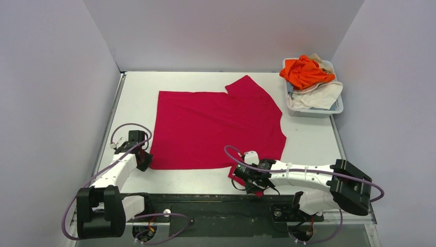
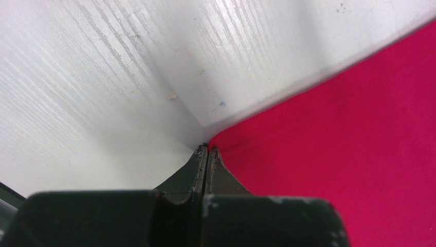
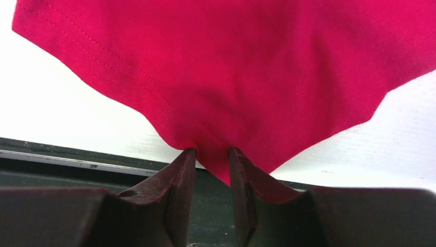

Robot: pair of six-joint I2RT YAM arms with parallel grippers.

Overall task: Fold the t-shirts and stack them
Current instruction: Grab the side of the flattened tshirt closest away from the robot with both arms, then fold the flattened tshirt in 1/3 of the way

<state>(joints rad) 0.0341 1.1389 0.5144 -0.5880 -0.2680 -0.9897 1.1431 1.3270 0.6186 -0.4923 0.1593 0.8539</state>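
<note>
The crimson red t-shirt (image 1: 216, 123) lies spread flat in the middle of the white table. My left gripper (image 1: 145, 160) is at its near left corner. In the left wrist view the jaws (image 2: 207, 150) are pressed together, with the corner of the red cloth (image 2: 334, 144) running right into their tips. My right gripper (image 1: 241, 175) is at the shirt's near right part by the table's front edge. In the right wrist view it (image 3: 212, 152) pinches a bunched point of red cloth (image 3: 231, 67) that hangs between the fingers. The orange t-shirt (image 1: 304, 71) and the cream-white t-shirt (image 1: 321, 95) lie in the basket.
The white plastic basket (image 1: 313, 111) stands at the far right corner of the table. Grey walls enclose the table on the left, back and right. A dark rail (image 1: 205, 198) runs along the near edge by the arm bases.
</note>
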